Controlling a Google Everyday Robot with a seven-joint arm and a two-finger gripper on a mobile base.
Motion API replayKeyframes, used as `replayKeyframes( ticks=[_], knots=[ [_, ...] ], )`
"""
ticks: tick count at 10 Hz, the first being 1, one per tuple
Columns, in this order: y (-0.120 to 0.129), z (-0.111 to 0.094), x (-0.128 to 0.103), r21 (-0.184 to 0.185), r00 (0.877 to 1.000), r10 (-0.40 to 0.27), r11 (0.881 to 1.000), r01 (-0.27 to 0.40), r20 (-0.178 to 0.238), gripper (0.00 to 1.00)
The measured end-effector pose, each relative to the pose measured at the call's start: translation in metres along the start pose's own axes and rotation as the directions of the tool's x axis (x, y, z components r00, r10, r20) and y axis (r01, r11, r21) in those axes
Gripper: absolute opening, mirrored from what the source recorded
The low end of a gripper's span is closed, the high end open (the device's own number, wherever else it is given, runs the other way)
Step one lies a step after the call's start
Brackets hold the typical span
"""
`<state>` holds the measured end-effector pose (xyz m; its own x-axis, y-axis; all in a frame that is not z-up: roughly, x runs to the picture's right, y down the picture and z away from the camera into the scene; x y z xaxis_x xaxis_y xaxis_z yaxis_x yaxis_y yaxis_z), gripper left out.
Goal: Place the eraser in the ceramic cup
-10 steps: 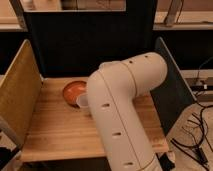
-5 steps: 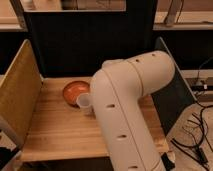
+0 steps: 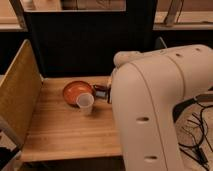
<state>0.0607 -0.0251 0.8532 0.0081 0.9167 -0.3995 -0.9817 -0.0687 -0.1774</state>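
At centre of the pale wooden surface point(image 3: 65, 131), the small off-white ceramic cup point(image 3: 85, 103) stands upright at 5 o'clock of the shallow round orange dish point(image 3: 74, 90), touching it. The gripper point(image 3: 103, 93) shows as a dark tip at the dish's 3 o'clock, against the bulky white arm point(image 3: 150, 110). Its fingers have just pressed together. The long black eraser cannot be told apart there, so a grasp is unconfirmed. Transfer to the cup is judged outstanding.

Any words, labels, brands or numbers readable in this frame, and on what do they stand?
No text can be read anywhere in this view.
On the ceramic cup: nothing, plain.
On the orange dish: nothing, plain.
On the arm: small holes only, no legible label.
On the gripper, dark, at the arm's edge just right of the cup: no marking can be made out.
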Motion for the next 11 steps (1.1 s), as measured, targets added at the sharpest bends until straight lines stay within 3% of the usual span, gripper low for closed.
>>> replayKeyframes(
  ticks=[3,7,8,11],
  knots=[
    [0.039,-0.041,-0.019,-0.003,0.983,-0.148,0.989,0.149,0.113,0.0],
    [0.119,-0.062,-0.029,0.012,0.92,-0.342,0.938,0.346,0.192,0.0],
    [0.133,-0.061,-0.028,0.003,0.911,-0.36,0.93,0.367,0.201,0.0],
    [0.179,-0.057,-0.017,-0.086,0.882,-0.391,0.901,0.425,0.264,0.0]
  ],
)
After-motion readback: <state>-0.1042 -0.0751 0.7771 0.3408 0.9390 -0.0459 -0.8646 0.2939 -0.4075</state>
